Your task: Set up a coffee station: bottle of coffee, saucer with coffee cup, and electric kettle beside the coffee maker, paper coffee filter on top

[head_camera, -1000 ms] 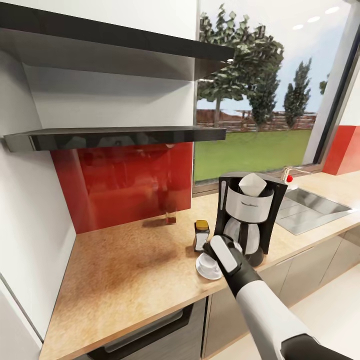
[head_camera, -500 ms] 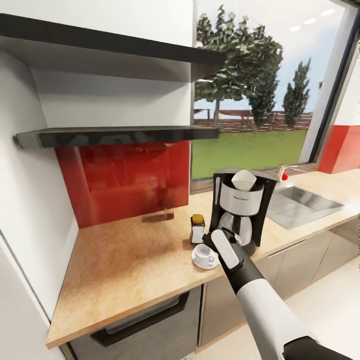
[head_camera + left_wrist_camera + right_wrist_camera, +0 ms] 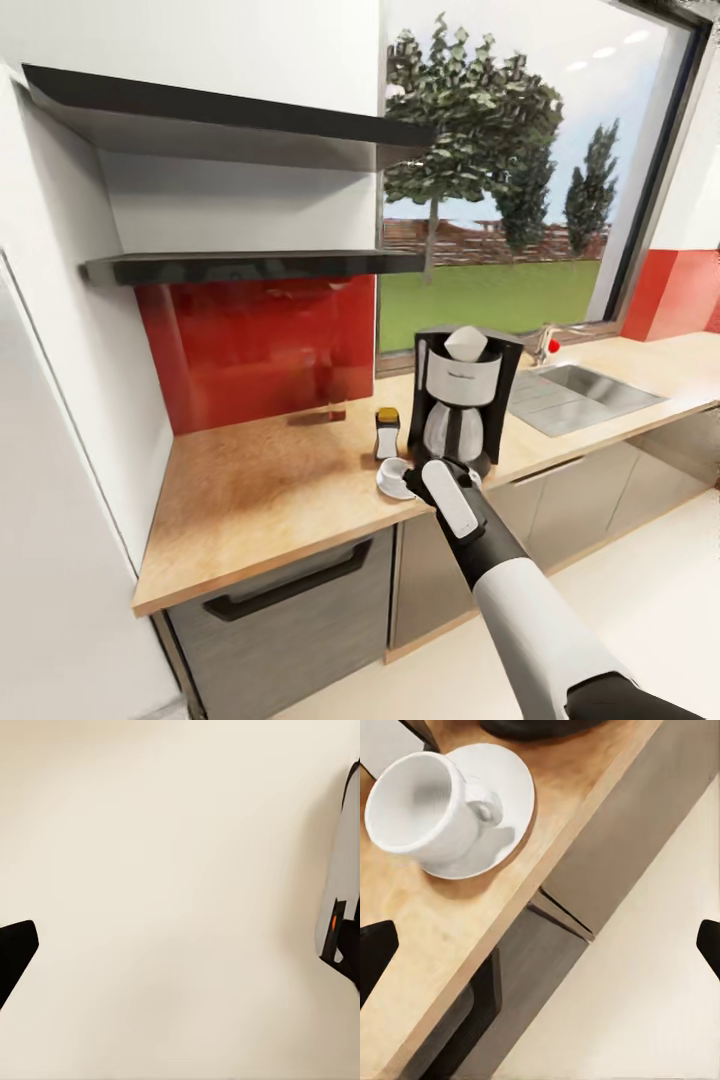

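Standing on its saucer (image 3: 502, 802), the coffee cup (image 3: 424, 806) bears no readable writing.

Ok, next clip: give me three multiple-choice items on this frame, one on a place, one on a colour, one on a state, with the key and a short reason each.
1. Where does the coffee cup stand?
A. on the saucer
B. in the sink
C. on the lower shelf

2. What colour is the lid of the bottle of coffee?
A. blue
B. yellow
C. white

3. How is the right gripper?
A. shut on the cup
B. shut on the paper filter
C. open, holding nothing

Key:
1 A: the right wrist view shows the cup sitting on the white saucer near the countertop edge.
2 B: in the head view the small bottle left of the coffee maker has a yellow cap.
3 C: the right wrist view shows its two dark fingertips far apart, with nothing between them.
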Motion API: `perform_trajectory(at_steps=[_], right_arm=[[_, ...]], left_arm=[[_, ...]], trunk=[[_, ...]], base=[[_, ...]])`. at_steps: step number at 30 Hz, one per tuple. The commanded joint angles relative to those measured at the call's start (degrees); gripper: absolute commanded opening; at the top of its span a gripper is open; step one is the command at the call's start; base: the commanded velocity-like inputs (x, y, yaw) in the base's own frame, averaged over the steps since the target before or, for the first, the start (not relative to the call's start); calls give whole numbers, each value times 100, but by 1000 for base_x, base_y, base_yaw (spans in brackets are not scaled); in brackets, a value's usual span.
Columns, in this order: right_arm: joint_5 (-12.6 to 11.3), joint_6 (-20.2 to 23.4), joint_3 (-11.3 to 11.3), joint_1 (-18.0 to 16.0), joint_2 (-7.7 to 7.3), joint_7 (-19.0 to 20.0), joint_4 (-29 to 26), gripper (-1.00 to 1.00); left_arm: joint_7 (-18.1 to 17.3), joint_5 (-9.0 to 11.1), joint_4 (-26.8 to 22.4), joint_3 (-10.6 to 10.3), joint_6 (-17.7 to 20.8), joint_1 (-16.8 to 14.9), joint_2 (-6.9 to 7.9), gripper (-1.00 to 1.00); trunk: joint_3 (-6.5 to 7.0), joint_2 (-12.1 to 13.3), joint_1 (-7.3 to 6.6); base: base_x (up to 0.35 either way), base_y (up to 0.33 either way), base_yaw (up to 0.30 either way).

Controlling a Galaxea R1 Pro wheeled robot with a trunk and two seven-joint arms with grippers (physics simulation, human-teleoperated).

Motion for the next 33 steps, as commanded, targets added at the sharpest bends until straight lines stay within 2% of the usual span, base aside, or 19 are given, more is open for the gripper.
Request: perform_trajectory(at_steps=[1, 10, 16, 17, 18, 21, 22, 23, 24, 25, 27, 28, 31, 33], right_arm=[[-17, 25, 3, -2, 0, 67, 47, 100], [-6, 34, -4, -2, 0, 155, 921, 100], [25, 31, 11, -2, 0, 166, 1971, 100], [54, 28, 23, -2, 0, 225, 2419, 100], [306, 11, 158, -2, 0, 739, 3336, 100], [832, -21, 350, -2, 0, 1562, 4187, 100], [1117, -53, 391, 3, 0, 2094, 4533, 100], [1289, -96, 407, 55, -23, 2465, 4663, 100], [1438, -149, 417, 172, -105, 2799, 4743, 100], [2050, -917, 434, 967, -503, 3654, 4873, 100], [2200, -1300, 435, 1274, -542, 3714, 4880, 100], [2361, -1596, 441, 1556, -555, 3742, 4883, 100], [2600, -1799, 441, 1899, -562, 3947, 4885, 100], [2677, -1840, 438, 2112, -571, 4397, 4890, 100]], left_arm=[[10, 4, 14, 4, -32, -11, -2, 100], [15, 4, 13, 4, -32, -23, 4, 100], [19, 0, 14, 12, -32, -24, 4, 100], [16, 2, 14, 13, -32, -24, 0, 100], [15, 4, 11, 13, -37, -24, -4, 100], [12, 4, 7, 9, -49, -24, -3, 100], [11, 4, 6, 7, -61, -24, -3, 100], [11, 4, 6, 6, -69, -24, 1, 100], [10, 3, 6, 5, -75, -24, 3, 100], [-12, 3, 6, 4, -101, -29, 6, 100], [-20, 4, 6, 4, -112, -29, 6, 100], [-27, 4, 6, 4, -118, -29, 6, 100], [-32, 4, 6, 4, -124, -26, 6, 100], [-33, 4, 6, 4, -126, -24, 6, 100]], trunk=[[-3, -5, -1], [-3, -5, -1], [-3, -5, -1], [-3, -5, -1], [-3, -5, -1], [-3, -5, -1], [-3, -5, -1], [-3, -5, -1], [-3, -5, -1], [-3, -5, -1], [-3, -5, -1], [-3, -5, -1], [-3, -5, -1], [-3, -5, -1]], base=[[-337, 0, 0], [-298, 0, 0], [-28, 0, 0], [-2, 0, 0], [0, 0, 0], [0, 0, 0], [0, 0, 0], [0, 0, 0], [0, 0, 0], [0, 0, 0], [0, 0, 0], [0, 0, 0], [0, 0, 0], [0, 0, 0]])
